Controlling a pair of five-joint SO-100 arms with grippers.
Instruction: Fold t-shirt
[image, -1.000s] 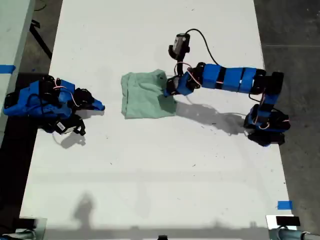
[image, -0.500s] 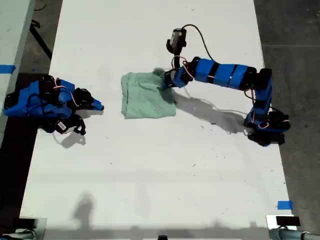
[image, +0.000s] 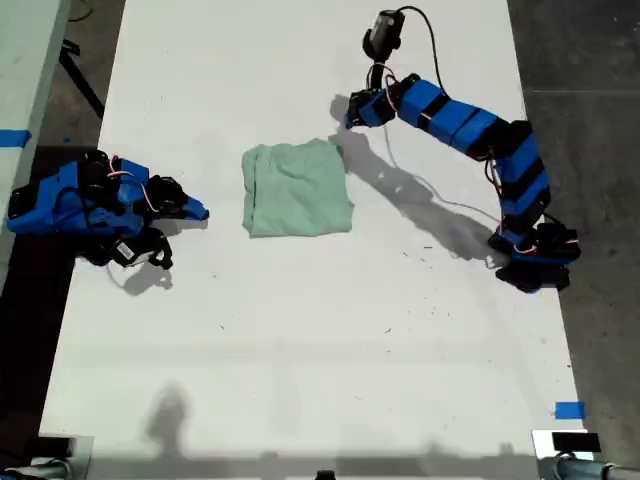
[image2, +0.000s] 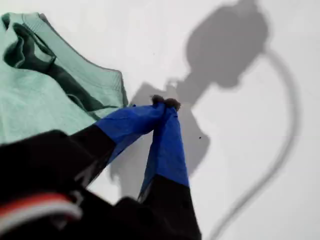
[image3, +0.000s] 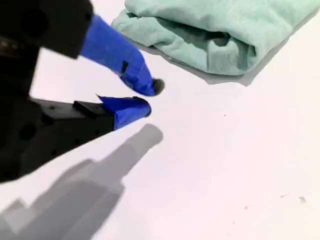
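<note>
The pale mint-green t-shirt (image: 297, 188) lies folded into a small rectangle on the white table, near the middle in the exterior view. My first gripper (image: 352, 113) hangs just beyond the shirt's far corner, towards the exterior view's right. Its fingertips (image2: 165, 103) meet, with nothing between them, beside the shirt's hem (image2: 75, 70). My second gripper (image: 197, 211) rests low at the exterior view's left, a short way from the shirt. Its blue fingers (image3: 127, 65) are nearly touching and hold nothing, with the folded shirt (image3: 220, 30) ahead of them.
The white table (image: 320, 330) runs across the whole exterior view, with dark floor on both sides. The first arm's base (image: 530, 250) stands at the exterior view's right edge of the table. A cable (image: 420, 30) loops off the first arm's camera. Blue tape (image: 568, 410) marks a near corner.
My first gripper has lifted off the shirt's edge and swung towards the exterior view's top, leaving the shirt flat. The second arm has not moved.
</note>
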